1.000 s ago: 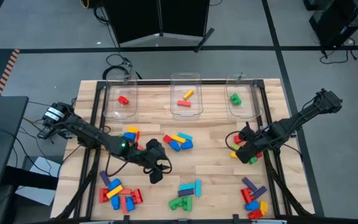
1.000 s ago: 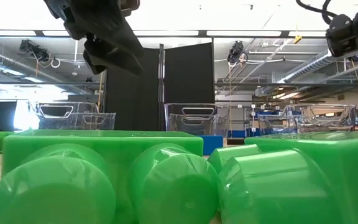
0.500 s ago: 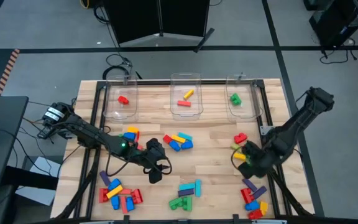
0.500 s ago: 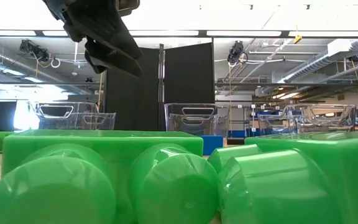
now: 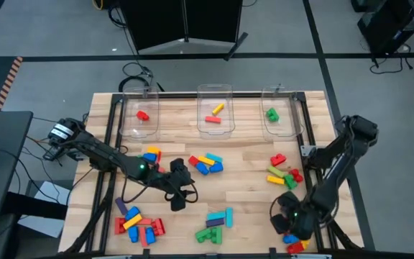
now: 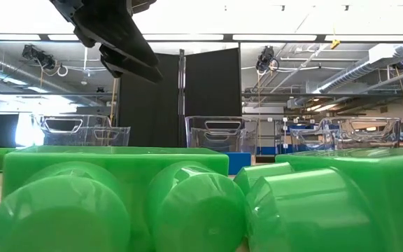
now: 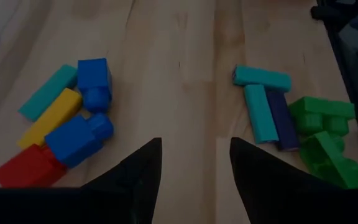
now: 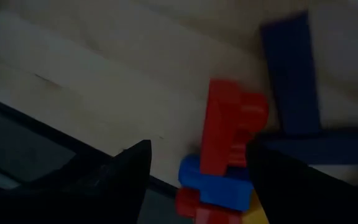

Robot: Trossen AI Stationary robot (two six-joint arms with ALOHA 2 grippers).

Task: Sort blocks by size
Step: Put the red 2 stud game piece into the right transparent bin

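Note:
My left gripper point(image 5: 179, 200) point(image 7: 196, 143) hangs open over bare wood near the table's middle, with nothing between its fingers. On one side of it lie blue, yellow, cyan and red blocks point(image 7: 73, 124); on the other lie cyan, purple and green blocks point(image 7: 291, 124). My right gripper point(image 5: 287, 218) point(image 8: 197, 149) stands open above the near-right pile point(image 5: 295, 236). A red block point(image 8: 229, 134), a blue block point(image 8: 216, 186) and a purple block point(image 8: 291, 74) lie flat on the wood below its fingers. I see no touch.
Three clear bins stand along the far edge: the left bin point(image 5: 139, 128) with a red block, the middle bin point(image 5: 215, 129) with yellow and red, the right bin point(image 5: 282, 129) with green. More piles lie at the centre point(image 5: 205, 163), near left point(image 5: 136, 223) and right point(image 5: 282, 173).
My right gripper has swung from the right-hand pile toward the table's near edge, sinking a little and rolling its wrist, and now stands over the near-right pile. My left gripper has stayed in place, rolling slightly.

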